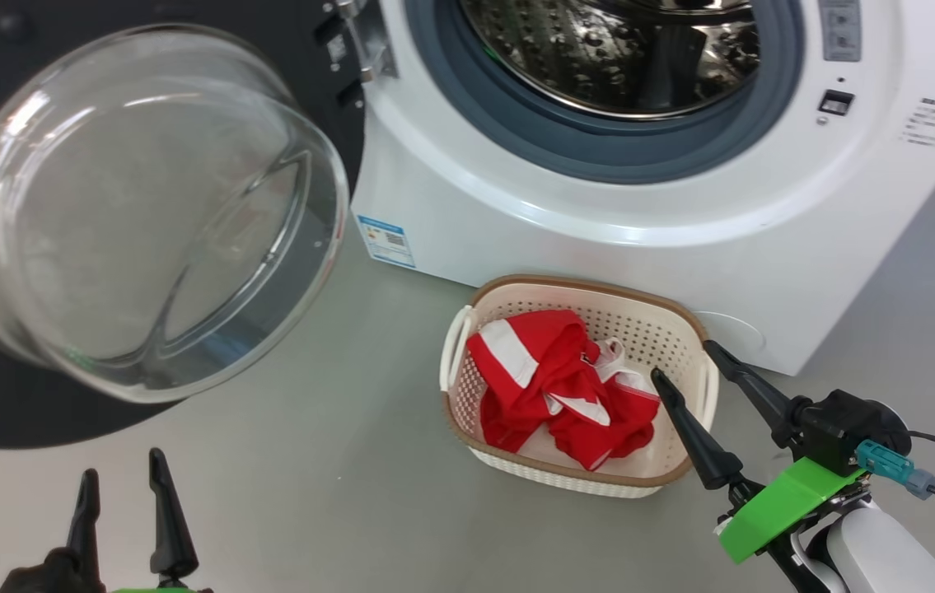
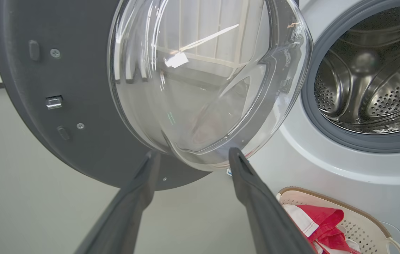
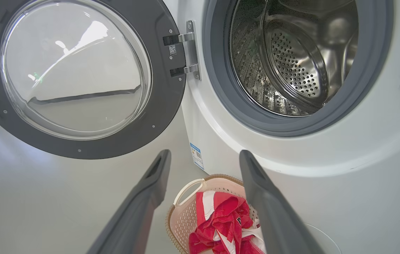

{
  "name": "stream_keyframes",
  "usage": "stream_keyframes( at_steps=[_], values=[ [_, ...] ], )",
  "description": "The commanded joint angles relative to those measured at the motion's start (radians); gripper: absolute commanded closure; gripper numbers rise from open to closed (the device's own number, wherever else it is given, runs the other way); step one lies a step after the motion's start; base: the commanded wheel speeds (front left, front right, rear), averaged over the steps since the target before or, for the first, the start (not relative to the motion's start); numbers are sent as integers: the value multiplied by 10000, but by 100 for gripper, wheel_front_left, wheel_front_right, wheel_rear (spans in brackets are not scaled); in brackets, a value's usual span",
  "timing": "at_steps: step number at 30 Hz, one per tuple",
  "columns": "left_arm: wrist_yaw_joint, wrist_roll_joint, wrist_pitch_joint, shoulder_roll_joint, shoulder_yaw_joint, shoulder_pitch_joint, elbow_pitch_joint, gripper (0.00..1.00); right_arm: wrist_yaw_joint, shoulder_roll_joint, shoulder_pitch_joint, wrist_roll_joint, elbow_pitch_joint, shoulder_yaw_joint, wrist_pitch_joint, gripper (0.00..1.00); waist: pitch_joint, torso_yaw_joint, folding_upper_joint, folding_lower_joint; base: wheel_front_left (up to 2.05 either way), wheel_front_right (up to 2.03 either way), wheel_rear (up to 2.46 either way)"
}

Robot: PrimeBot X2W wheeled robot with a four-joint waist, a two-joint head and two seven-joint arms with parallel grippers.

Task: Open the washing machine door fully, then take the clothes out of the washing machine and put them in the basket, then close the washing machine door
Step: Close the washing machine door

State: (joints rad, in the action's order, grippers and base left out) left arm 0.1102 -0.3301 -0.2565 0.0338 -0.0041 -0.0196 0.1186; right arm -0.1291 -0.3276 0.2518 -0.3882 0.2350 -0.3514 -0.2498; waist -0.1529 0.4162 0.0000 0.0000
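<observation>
My left end effector (image 1: 122,464) hangs low over the floor (image 1: 310,494), its two fingers spread wide and nothing between them. Straight ahead of it, and rising above it, is the washing machine door (image 1: 146,206). In the left wrist view the lower curve of the glass bowl sits just past my fingertips, apart from them.

The door stands swung wide open on my left, its inner face and bulging glass turned towards me. Its hinge (image 3: 191,49) is on the edge nearest the washing machine (image 1: 599,247). So the free edge lies farthest to my left, beyond the left end effector, and the door's swing back runs from there rightward to the opening.

My right end effector (image 1: 683,361) is just as wide open and also empty. Its tips point over the right-hand end of the basket (image 1: 582,284), which sits on the floor against the front of the machine. I cannot tell whether a finger touches the rim. The clothes (image 1: 549,387) lie heaped inside the basket, red with white bands, and what I can see of the drum (image 1: 624,58) looks bare.

I judge that closing the door is the step left. The left arm is clearly the nearer one, while the right would have to cross the basket and the whole front of the machine. The move turns on getting the left end effector out to the door's free edge and pressing it rightward, keeping the fingers off the glass bowl.
</observation>
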Motion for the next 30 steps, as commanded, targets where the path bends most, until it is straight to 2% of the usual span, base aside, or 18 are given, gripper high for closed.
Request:
stream_keyframes(
  at_steps=[1, 14, 26, 29, 30],
  values=[
    [98, -47, -53, 164, 289, -62, -308, 0, -16, -100, 289, -196, -199, -254, -120, 0, 52, 365, 0, 0, 0, 0, 0],
    [367, -192, -53, 164, 9, -484, -628, 0, -16, -2, 199, -237, -111, -358, -120, 0, 338, 1210, 0, 0, 0, 0, 0],
    [541, -299, -53, 164, 112, -766, -1000, 0, -16, 39, 376, -336, -2, -685, -120, 0, 363, 1278, 0, 0, 0, 0, 0],
    [468, -423, -53, 164, 171, -699, -1272, 0, -16, 44, 397, -355, 14, -714, -120, 0, 380, 1282, 0, 0, 0, 0, 0],
    [399, -480, -53, 164, 211, -657, -1449, 26, -16, 46, 399, -362, 11, -721, -120, 0, 387, 1283, 0, 0, 0, 0, 0]
  ],
)
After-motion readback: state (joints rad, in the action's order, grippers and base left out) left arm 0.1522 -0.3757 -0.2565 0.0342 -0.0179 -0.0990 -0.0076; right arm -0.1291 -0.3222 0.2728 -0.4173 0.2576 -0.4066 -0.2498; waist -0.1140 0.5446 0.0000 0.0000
